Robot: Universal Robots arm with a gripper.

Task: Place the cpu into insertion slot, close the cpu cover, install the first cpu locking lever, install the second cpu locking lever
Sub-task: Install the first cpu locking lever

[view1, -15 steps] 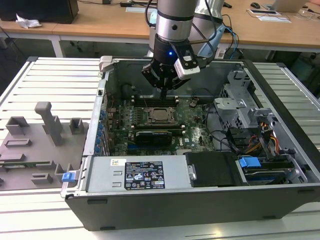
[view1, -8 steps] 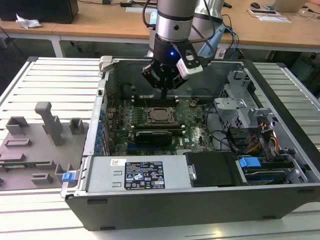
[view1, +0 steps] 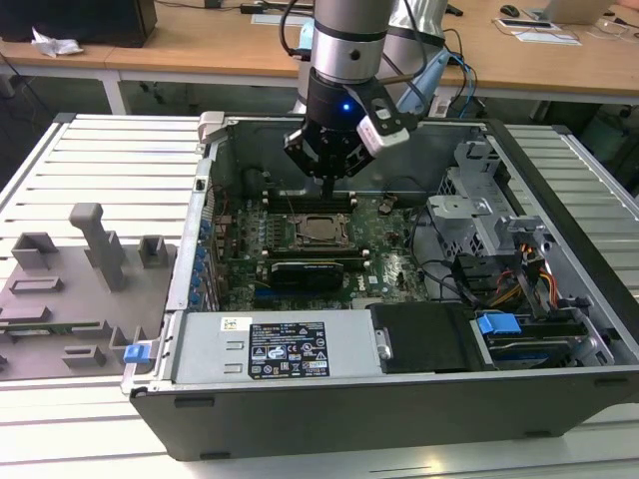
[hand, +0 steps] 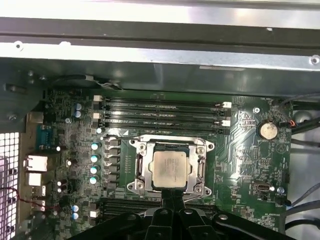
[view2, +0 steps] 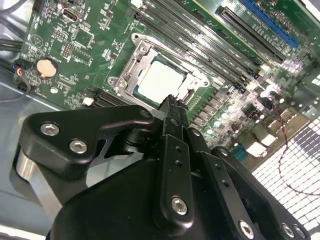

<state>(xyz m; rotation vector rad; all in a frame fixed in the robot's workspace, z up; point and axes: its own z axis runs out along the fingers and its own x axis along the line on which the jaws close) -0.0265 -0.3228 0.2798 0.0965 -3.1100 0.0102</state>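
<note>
The cpu [hand: 170, 168] lies flat in the insertion slot [hand: 133, 186] on the green board, its silver top showing through the window of the cpu cover [hand: 146, 170], which lies down over it. In the second wrist view the cpu [view2: 161, 80] is just past my fingertips. My gripper [hand: 172, 194] hangs over the socket. It is shut, with nothing between the fingers. In the exterior view the gripper [view1: 327, 188] is inside the open computer case, a little above the cpu [view1: 321, 229].
Long black memory slots [hand: 160, 112] run along the socket's far side, and a coin battery [hand: 267, 130] sits on the board. A black card [view1: 305, 270], drive cage [view1: 479, 215], cables [view1: 509, 274] and power supply [view1: 280, 349] crowd the case. A grey fixture tray [view1: 70, 289] lies at the exterior view's left.
</note>
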